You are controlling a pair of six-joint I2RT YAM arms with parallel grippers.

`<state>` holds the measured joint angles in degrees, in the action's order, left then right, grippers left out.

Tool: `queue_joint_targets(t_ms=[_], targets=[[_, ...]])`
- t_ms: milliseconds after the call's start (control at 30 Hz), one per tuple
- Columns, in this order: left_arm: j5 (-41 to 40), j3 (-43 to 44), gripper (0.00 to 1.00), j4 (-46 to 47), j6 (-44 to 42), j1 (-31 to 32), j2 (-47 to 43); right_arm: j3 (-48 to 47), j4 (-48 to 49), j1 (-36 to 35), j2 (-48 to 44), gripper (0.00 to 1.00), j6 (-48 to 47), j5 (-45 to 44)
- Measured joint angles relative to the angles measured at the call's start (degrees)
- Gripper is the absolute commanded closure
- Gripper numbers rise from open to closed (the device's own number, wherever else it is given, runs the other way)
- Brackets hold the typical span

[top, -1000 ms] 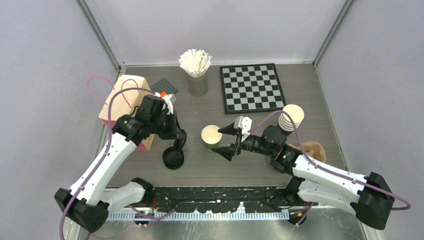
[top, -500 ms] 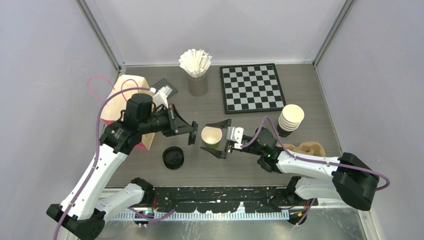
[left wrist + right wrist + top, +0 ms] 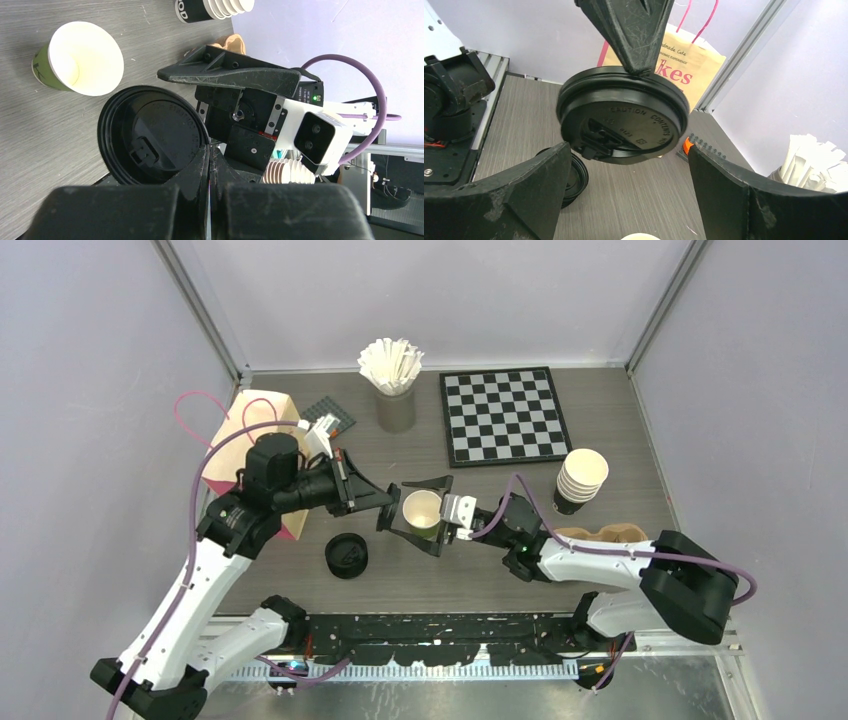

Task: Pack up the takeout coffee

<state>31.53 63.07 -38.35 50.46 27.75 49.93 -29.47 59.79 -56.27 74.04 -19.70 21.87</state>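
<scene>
An olive-green paper cup [image 3: 422, 510] with a white inside stands open-topped mid-table; the left wrist view shows this cup [image 3: 80, 57] too. My right gripper [image 3: 408, 510] is open in the air well above the cup; only the cup's rim [image 3: 639, 236] shows at the bottom of the right wrist view. My left gripper [image 3: 380, 504] is shut on the edge of a black plastic lid [image 3: 152, 135]. The lid [image 3: 624, 120] hangs on edge just left of the cup, facing the open right gripper [image 3: 628, 150].
A stack of black lids [image 3: 347, 555] lies left of the cup. The cream paper bag [image 3: 245, 440] with pink handles stands at the left. At the right are stacked cups [image 3: 582, 478] and the brown carrier [image 3: 615, 533]. A chessboard [image 3: 505, 415] and a stick holder [image 3: 393, 380] sit at the back.
My left gripper rose higher with the lid it already held and carried it a little to the right. My right gripper moved left above the cup and opened wider.
</scene>
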Motion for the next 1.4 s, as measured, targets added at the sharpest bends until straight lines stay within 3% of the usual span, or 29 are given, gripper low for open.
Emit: queue_joint_targets(t_ms=[400,467,533,567,667,700,833,933,1067,1133,1233,1400], targets=[[0.24,-1.18,1.0,1.01,0.48,0.0,-0.04,-1.62,2.1,-0.94,2.12,0.12,-0.15,-1.49],[0.24,-1.29,1.0,1.4,0.46,0.0,-0.02,-1.62,2.36,-1.14,2.47,0.22,-0.15,-1.64],[0.26,-1.53,1.0,1.81,0.46,0.0,0.0,-1.62,2.51,-1.31,2.97,0.5,-0.17,-1.7],[0.35,-1.86,1.0,2.19,0.46,0.0,0.02,-1.62,2.71,-1.4,3.32,0.59,-0.28,-1.73],[0.7,-2.84,1.0,2.69,0.22,0.0,0.22,-1.6,3.15,-1.42,4.37,0.64,0.07,-2.29],[0.68,-3.1,0.99,2.58,-0.24,0.0,0.37,-1.6,3.19,-1.42,4.61,0.63,0.31,-2.54],[-2.99,-3.23,0.67,-0.66,-5.4,0.04,1.14,-0.15,3.04,-1.42,4.13,0.51,3.04,-4.9],[-9.38,-3.23,0.55,-5.68,-9.94,0.04,2.05,1.55,-1.62,-1.42,0.81,0.41,8.94,-9.22],[-18.36,-3.23,0.38,-12.07,-14.91,0.04,3.89,-2.95,-24.24,-1.53,-6.62,0.18,19.47,-16.9],[-23.04,-3.21,0.2,-14.34,-16.76,0.04,3.87,-7.93,-34.73,-1.81,-7.39,0.15,24.09,-20.26],[-29.57,-2.67,0.01,-16.76,-19.54,0.04,1.92,-12.92,-46.27,-3.56,-7.13,0.13,28.7,-23.78],[-36.46,3.76,0.0,-19.1,-22.69,0.04,-5.86,-20.06,-62.23,-9.11,-1.11,0.13,32.68,-28.33]])
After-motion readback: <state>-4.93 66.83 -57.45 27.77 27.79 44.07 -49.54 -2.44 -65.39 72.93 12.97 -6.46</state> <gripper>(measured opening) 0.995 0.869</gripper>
